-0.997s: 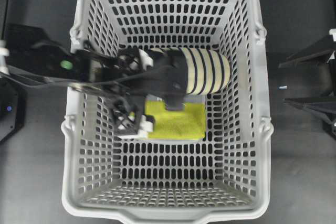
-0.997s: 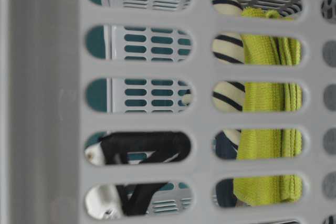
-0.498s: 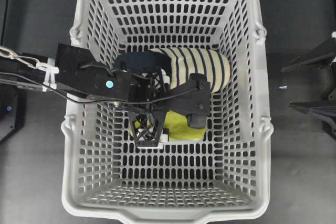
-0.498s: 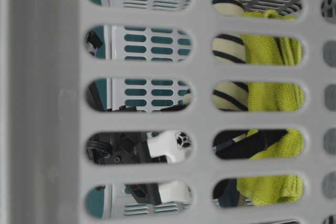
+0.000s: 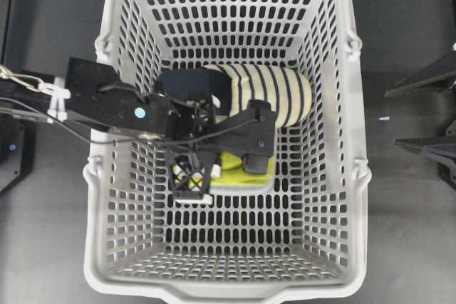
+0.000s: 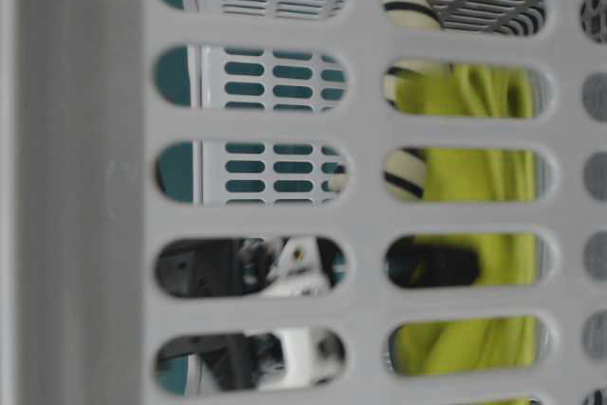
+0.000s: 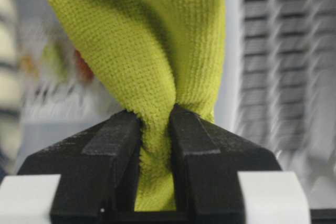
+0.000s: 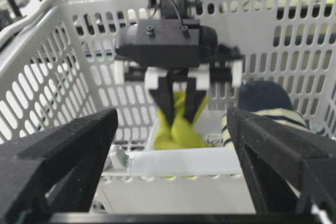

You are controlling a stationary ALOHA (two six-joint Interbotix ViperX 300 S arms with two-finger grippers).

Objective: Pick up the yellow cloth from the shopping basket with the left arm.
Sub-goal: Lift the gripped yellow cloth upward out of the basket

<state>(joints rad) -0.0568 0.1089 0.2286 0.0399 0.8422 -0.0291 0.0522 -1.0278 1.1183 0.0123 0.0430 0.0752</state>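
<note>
Now left end effector (image 7: 155,129) pinches small fold of yellow cloth (image 7: 152,45), low inside shopping basket (image 5: 107,176), beside striped roll (image 5: 274,94). Thin pinch: cloth may slip out on lift. Right end effector (image 8: 170,169) spread wide, holds nothing.

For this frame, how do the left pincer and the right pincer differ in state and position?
The left pincer is pinched shut on a fold of the yellow cloth; the right pincer stands wide open and holds nothing. The left pincer reaches down inside the shopping basket, beside the striped fabric roll; the right pincer sits outside the basket, facing its wall. Both have black fingers.
</note>
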